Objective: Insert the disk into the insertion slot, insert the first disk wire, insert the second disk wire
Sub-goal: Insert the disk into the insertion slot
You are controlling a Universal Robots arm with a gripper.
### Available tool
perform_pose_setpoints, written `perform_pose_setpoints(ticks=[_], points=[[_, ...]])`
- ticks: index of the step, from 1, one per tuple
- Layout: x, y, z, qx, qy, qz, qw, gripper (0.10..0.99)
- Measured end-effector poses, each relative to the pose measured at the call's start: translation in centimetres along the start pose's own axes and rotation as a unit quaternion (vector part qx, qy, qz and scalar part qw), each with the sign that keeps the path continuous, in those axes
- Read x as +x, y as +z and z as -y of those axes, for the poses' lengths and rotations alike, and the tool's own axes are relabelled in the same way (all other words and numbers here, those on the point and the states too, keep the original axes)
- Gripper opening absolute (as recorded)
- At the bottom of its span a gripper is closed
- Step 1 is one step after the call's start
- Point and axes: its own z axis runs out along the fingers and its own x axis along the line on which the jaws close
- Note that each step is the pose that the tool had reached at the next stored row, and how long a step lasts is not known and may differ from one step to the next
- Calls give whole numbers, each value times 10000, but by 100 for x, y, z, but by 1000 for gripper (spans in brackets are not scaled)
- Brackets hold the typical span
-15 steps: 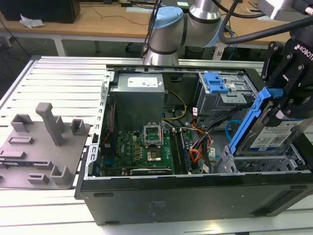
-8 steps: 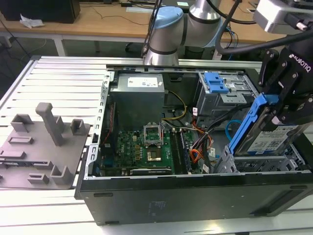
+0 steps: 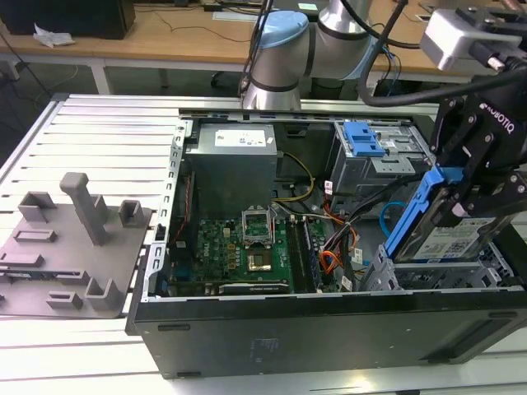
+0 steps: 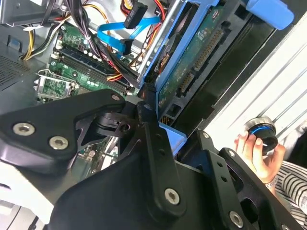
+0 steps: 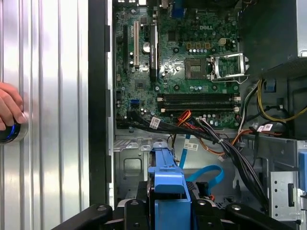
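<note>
My gripper [image 3: 465, 197] is shut on the disk [image 3: 449, 239], a silver-black drive with a white-and-blue label in a bright blue carrier. The disk hangs tilted, one end raised, over the insertion slot [image 3: 412, 276], a low silver perforated cage at the case's corner on the exterior view's right. The second wrist view has the disk's green underside [image 4: 192, 62] running away from my gripper [image 4: 153, 115]. In the first wrist view the blue carrier [image 5: 168, 184] sits between the fingers above the slot's floor [image 5: 129, 165]. The second disk wire [image 3: 387, 216] [image 4: 112, 33] [image 5: 211, 175] loops loose beside the slot.
Inside the open case lie the motherboard [image 3: 239, 247], a big grey box with a white sticker [image 3: 235, 160], a taller grey cage with a blue latch [image 3: 362, 140] and orange wire bundles [image 3: 329, 259]. A grey fixture plate [image 3: 66, 239] lies outside. A person's hand [image 4: 256, 151] rests on a round button.
</note>
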Motion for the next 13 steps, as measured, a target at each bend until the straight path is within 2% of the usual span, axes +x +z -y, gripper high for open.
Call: perform_pose_setpoints(ticks=[6,7,13], points=[[0,15,1,0,0,-3,10000,376],[0,15,1,0,0,-2,10000,443],[0,16,1,0,0,-4,10000,443]])
